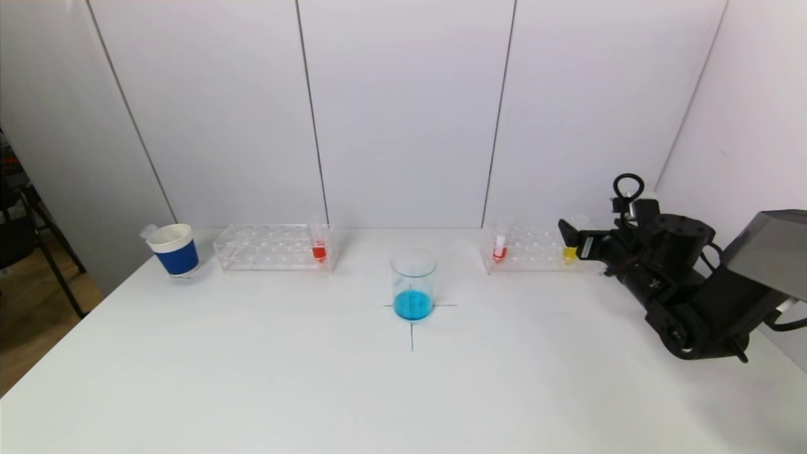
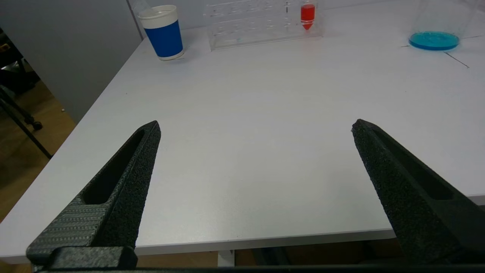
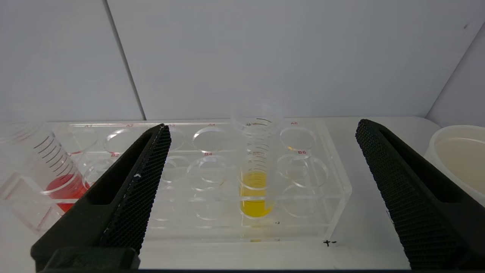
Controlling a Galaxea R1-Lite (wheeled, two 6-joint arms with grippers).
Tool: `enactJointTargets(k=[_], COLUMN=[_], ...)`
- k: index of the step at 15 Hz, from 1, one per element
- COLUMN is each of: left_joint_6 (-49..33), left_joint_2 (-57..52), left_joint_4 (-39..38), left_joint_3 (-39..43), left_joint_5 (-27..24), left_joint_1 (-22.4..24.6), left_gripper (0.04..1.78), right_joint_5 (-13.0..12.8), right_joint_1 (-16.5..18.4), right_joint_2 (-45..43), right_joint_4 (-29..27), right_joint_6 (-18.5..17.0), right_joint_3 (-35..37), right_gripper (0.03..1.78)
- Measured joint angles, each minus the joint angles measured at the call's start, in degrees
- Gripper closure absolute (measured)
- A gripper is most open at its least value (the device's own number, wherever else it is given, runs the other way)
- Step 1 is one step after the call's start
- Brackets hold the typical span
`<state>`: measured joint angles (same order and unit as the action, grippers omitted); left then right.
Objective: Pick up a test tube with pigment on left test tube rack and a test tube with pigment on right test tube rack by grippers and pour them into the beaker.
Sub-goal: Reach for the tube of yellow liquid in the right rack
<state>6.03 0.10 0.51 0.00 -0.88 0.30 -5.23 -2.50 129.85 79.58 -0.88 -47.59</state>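
Observation:
The left rack (image 1: 274, 247) is clear plastic and holds one test tube of red pigment (image 1: 319, 246) at its right end. The right rack (image 1: 536, 249) holds a red-pigment tube (image 1: 500, 246) and a yellow-pigment tube (image 1: 569, 253). Between the racks stands the beaker (image 1: 413, 285) with blue liquid in it. My right gripper (image 3: 263, 125) is open just in front of the right rack, and the yellow tube (image 3: 255, 182) stands in line with the gap, untouched. My left gripper (image 2: 255, 123) is open and empty over the table's front edge, far from the left rack (image 2: 250, 22).
A blue-and-white paper cup (image 1: 175, 249) stands left of the left rack. A white round container (image 3: 458, 159) sits on the table just beyond the right rack's end. A black cross is drawn under the beaker. Walls close off the back and right.

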Motion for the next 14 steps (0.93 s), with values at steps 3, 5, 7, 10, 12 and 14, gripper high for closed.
enactJointTargets(k=[3, 5, 7, 10, 12, 14], left_joint_6=[-0.02, 0.0, -0.02, 0.0, -0.02, 0.0], left_joint_2=[0.0, 0.0, 0.0, 0.0, 0.0, 0.0], left_joint_4=[0.0, 0.0, 0.0, 0.0, -0.02, 0.0], left_joint_3=[0.0, 0.0, 0.0, 0.0, 0.0, 0.0], left_joint_5=[0.0, 0.0, 0.0, 0.0, -0.02, 0.02], left_joint_1=[0.0, 0.0, 0.0, 0.0, 0.0, 0.02], left_gripper=[0.06, 0.06, 0.06, 0.06, 0.06, 0.06], right_joint_5=[0.0, -0.02, 0.0, 0.0, 0.0, 0.05], right_joint_1=[0.2, 0.2, 0.13, 0.27, 0.24, 0.24], right_joint_2=[0.96, 1.6, 1.9, 2.12, 2.12, 2.17], right_joint_4=[-1.0, -1.94, -3.18, -3.4, -3.4, -3.34], right_joint_6=[0.06, 0.09, 0.11, 0.13, 0.17, 0.2], right_joint_3=[-1.99, -3.47, -4.83, -5.55, -5.63, -5.74], right_gripper=[0.04, 0.04, 0.04, 0.04, 0.04, 0.04])
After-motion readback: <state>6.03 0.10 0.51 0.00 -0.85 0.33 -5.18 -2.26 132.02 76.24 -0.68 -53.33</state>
